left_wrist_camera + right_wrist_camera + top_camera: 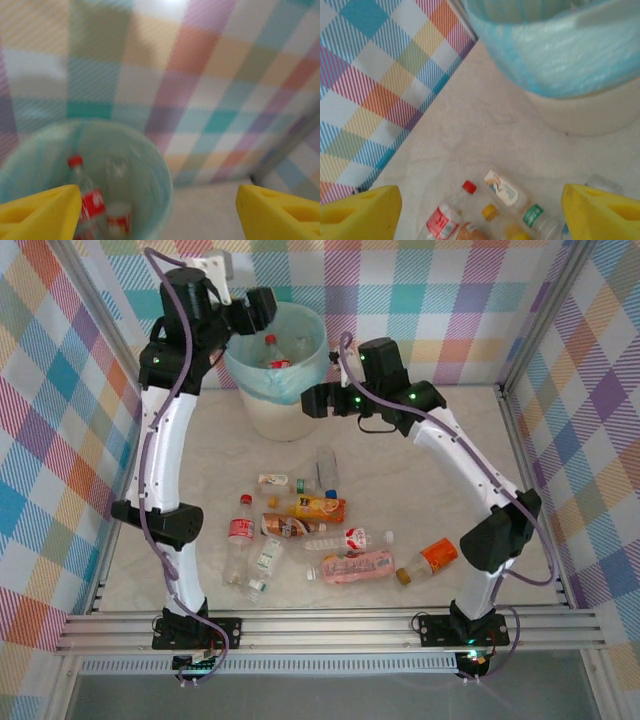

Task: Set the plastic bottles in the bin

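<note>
Left gripper (pixel 160 215) gapes empty over the round bin (pixel 150 170) (crinkly teal bag (pixel 560 55)); right gripper (pixel 480 215) gapes empty beside it; clear bottles (pixel 505 192) lie nearby.

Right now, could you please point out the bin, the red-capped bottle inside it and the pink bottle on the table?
bin (pixel 285 420): top view, cream wall
red-capped bottle (pixel 92 202): left wrist view, red label
pink bottle (pixel 357 566): top view, pink label

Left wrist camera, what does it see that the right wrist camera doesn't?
Left wrist: the inside of the bin, with a red-capped bottle and others lying in it. Right wrist: the bin's outer side, plus loose bottles lying on the table. Both: the teal bag, the checked wall, and yellow fingers spread wide with nothing between them.
</note>
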Motion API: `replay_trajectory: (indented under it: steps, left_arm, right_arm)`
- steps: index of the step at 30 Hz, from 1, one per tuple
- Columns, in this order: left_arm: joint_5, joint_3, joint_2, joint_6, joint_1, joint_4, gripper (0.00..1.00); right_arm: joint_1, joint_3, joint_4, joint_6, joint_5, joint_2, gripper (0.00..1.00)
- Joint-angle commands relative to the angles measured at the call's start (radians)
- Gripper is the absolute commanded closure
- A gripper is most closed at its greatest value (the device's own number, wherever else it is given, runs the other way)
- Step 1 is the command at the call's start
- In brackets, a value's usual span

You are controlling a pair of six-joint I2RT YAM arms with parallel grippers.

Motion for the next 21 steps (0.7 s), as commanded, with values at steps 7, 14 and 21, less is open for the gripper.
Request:
replay_trajectory:
  steps: [7, 14, 21]
  left_arm:
    - [0.077, -0.624, -0.411, 0.010, -0.092, 0.054, 0.19]
    - [0.090, -1.038, -0.664, 0.019, -0.098, 0.111, 0.18]
    - [0.143, -1.360, -0.847, 0.011, -0.111, 0.154, 0.18]
  right_arm:
    - [0.119, -0.330, -0.065, -0.142, 0.040, -0.207, 0.17]
    - [0.148, -0.608, -0.053, -0.468, -0.065, -0.362, 0.18]
    - [0.150, -0.788, -0.081, -0.784, -0.154, -0.424, 0.17]
